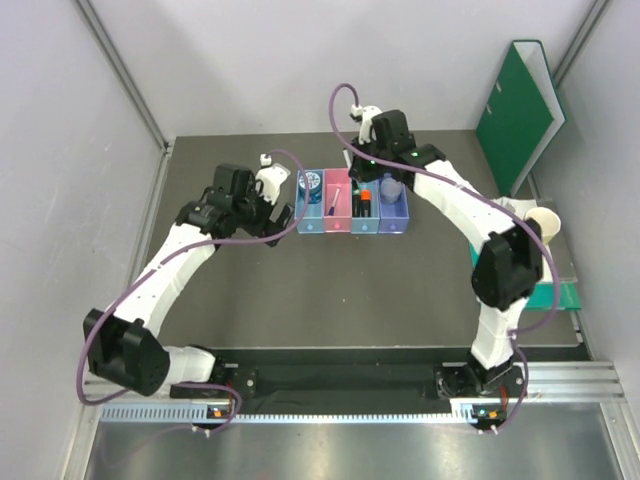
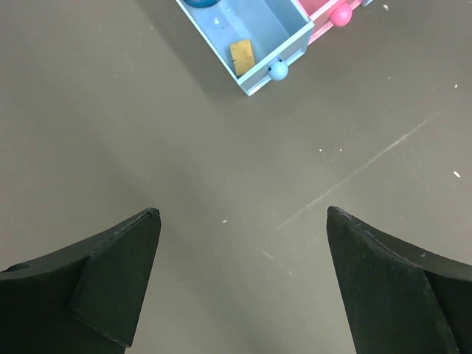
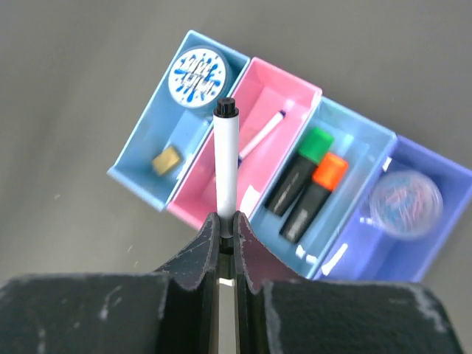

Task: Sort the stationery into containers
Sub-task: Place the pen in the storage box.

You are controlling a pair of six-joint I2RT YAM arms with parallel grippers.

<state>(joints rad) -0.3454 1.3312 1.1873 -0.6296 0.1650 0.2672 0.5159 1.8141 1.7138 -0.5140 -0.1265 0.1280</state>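
Over the pink tray (image 3: 287,92), your right claw (image 3: 227,223) is clamped on a white pen (image 3: 226,158); your left claw (image 2: 243,217) hangs wide open above the table (image 2: 110,110), near the blue end tray (image 2: 265,26).

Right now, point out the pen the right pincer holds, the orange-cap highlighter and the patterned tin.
white pen (image 3: 226,166): right wrist view, middle of its barrel.
orange-cap highlighter (image 3: 316,199): right wrist view, black body below the cap.
patterned tin (image 3: 196,76): right wrist view, centre of its lid.
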